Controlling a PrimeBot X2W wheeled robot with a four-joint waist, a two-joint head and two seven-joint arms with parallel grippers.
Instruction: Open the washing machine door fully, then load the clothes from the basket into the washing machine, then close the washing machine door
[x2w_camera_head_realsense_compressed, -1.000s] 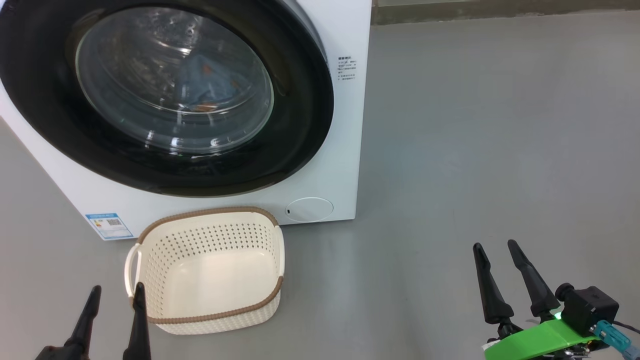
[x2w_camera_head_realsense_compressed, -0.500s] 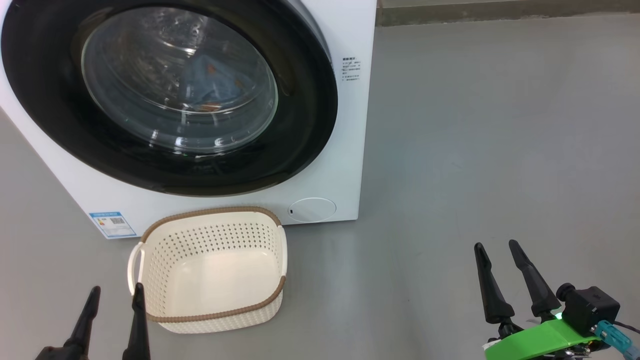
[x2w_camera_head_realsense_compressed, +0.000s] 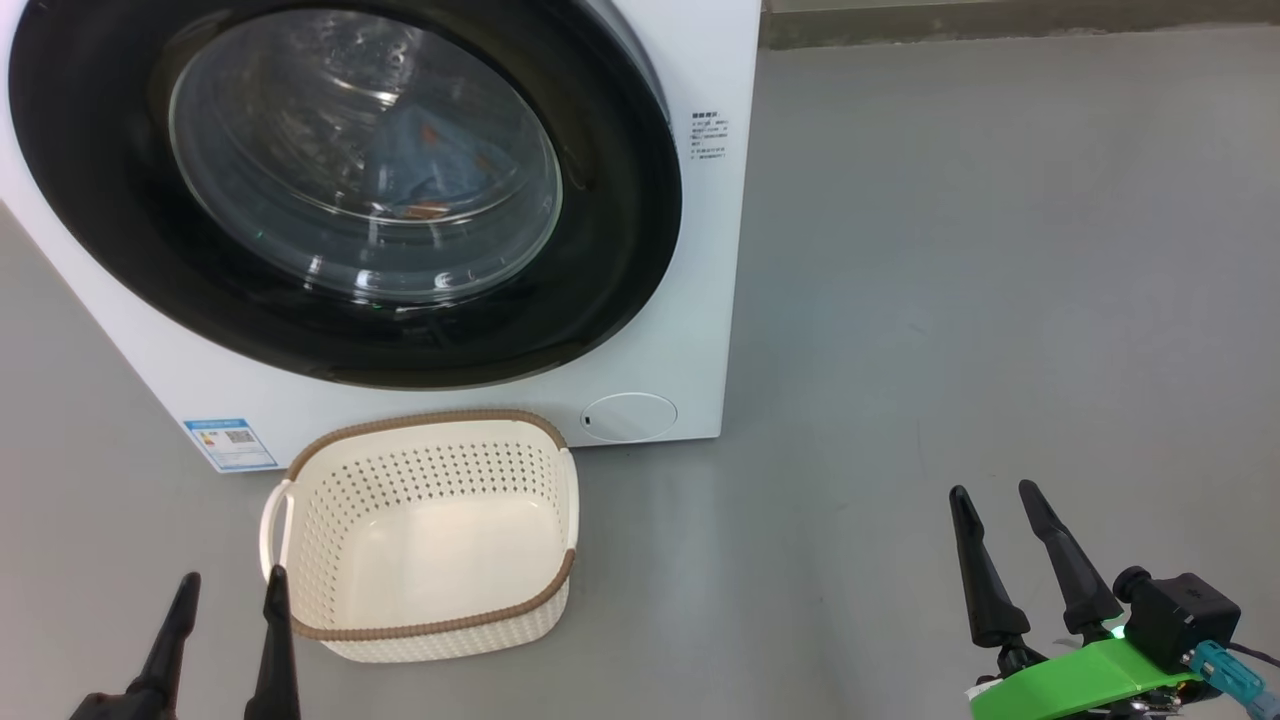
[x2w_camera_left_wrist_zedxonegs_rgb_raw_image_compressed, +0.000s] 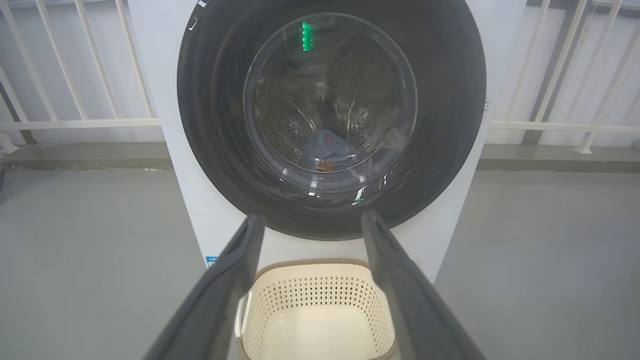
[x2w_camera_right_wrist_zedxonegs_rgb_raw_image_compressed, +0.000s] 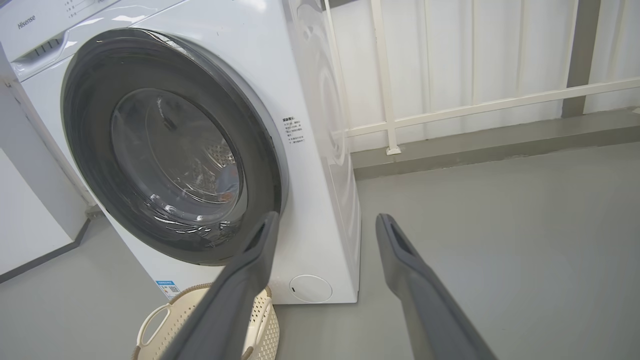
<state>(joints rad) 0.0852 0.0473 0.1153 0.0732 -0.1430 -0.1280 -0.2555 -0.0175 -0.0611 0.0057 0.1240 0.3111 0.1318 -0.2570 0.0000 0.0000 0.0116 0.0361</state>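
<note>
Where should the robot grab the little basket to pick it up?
Probably take the basket by its left handle, from above with the left gripper: that loop stands clear of the wall, leaving a gap for one finger.

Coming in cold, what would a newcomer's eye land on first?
The black-rimmed washing machine door, shut, takes the head view's upper left, with the light-blue clothes showing through its glass. Below it on the grey floor sits the basket, empty; the left gripper and right gripper hang open in the lower corners.
</note>
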